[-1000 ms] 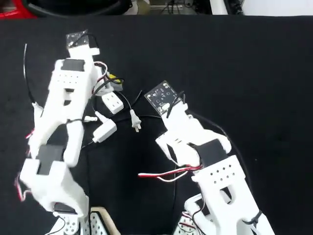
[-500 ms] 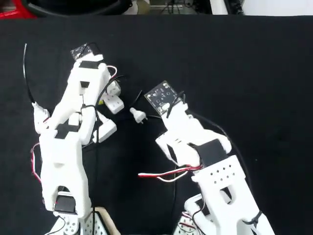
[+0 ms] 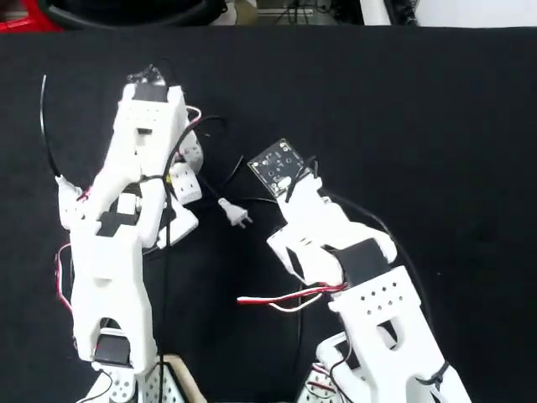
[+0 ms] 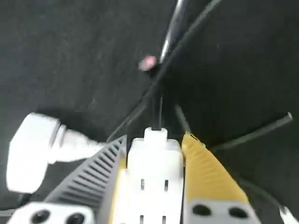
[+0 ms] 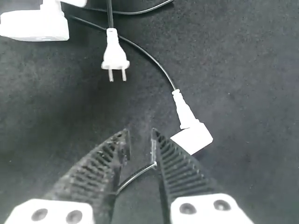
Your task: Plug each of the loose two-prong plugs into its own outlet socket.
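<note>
two-prong plug (image 3: 236, 215): it lies flat on the black surface (image 3: 419, 126) between your two arms, with its cord trailing off towards the left arm.
outlet socket (image 4: 154, 177): the white block is held under the left arm's head, well apart from the plug.
left tool (image 4: 154, 139): it pinches the outlet socket across its sides, grey finger on one side and yellow on the other.
right tool (image 5: 139, 135): it hovers near the plug with its jaws a narrow gap apart, gripping nothing. A thin wire shows in the gap.
handling: expect the plug to be light, hard and smooth, and its cord springy enough to twist it as you lift. Take it across the flat body behind the prongs, never on the prongs or the cord.
right wrist view: it gives you both prongs plainly, pointing towards the tool, and a white angled connector (image 5: 191, 137) just beside the tool.
left wrist view: it gives you the socket's slots, which also show from above.
high view: it shows you how the plug lies relative to both arms.
</note>
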